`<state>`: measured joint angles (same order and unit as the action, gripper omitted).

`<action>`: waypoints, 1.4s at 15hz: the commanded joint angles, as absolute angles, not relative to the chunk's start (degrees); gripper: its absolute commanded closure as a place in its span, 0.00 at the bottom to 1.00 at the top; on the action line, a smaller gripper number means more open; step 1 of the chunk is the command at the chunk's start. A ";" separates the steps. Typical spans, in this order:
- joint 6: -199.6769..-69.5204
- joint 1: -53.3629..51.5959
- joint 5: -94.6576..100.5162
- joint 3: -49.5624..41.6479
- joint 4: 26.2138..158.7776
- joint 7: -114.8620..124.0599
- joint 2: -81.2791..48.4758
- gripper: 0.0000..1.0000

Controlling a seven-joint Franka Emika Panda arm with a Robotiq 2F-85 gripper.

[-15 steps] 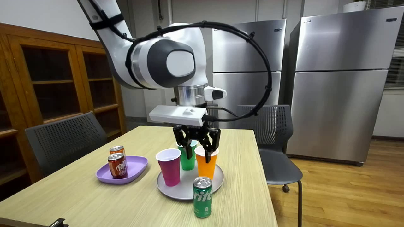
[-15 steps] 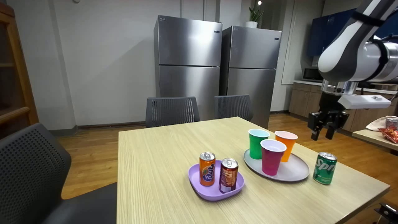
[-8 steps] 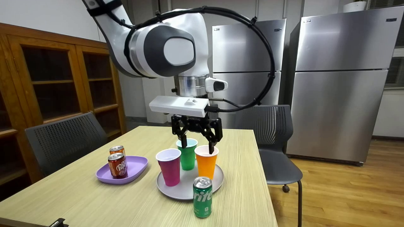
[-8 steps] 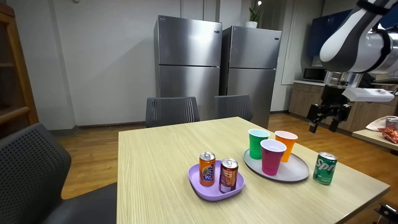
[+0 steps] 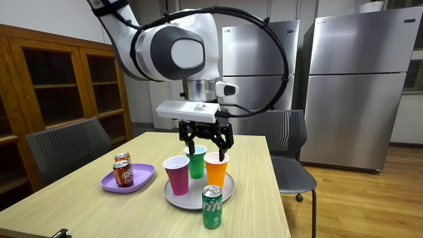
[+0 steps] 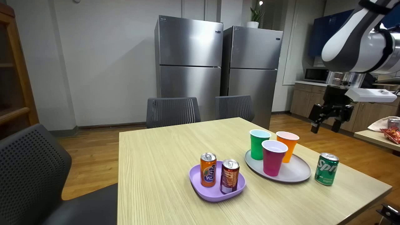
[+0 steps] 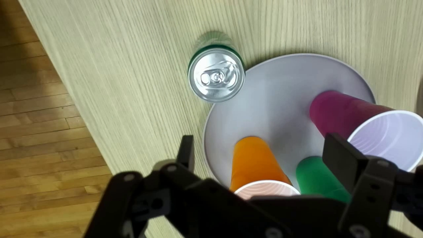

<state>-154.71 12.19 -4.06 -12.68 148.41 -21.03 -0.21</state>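
Fingers (image 7: 342,162): spread wide, gripping nothing, lower half of wrist view.
Orange cup (image 7: 257,165): upright, seen between fingers, lower ctr of wrist view; pale inside, can't see to bottom.
Green cup (image 6: 257,146): upright, right of ctr in an ext. view; can't see to bottom.
Magenta cup (image 7: 357,115): upright, right edge of wrist view; pale inside.
Grey plate (image 7: 281,82): holds all 3 cups.
Sprite can (image 6: 326,170): upright on table (image 6: 156,172), just beside plate, upper ctr of wrist view.
Purple tray (image 6: 207,194): lower ctr in an ext. view, w/ Fanta can (image 6: 208,170) + Dr Pepper can (image 6: 229,178), both upright.
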 commanded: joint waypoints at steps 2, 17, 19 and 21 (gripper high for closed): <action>-154.58 12.30 -3.90 -12.55 148.41 -20.86 -0.12 0.00; -158.20 15.08 -6.97 -12.15 149.50 -34.44 -6.80 0.00; -159.14 15.75 -6.64 -11.83 149.38 -35.63 -8.37 0.00; -160.03 16.39 -6.27 -11.52 149.20 -36.31 -9.80 0.00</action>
<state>-157.93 14.27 -6.17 -13.12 149.27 -33.49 -8.04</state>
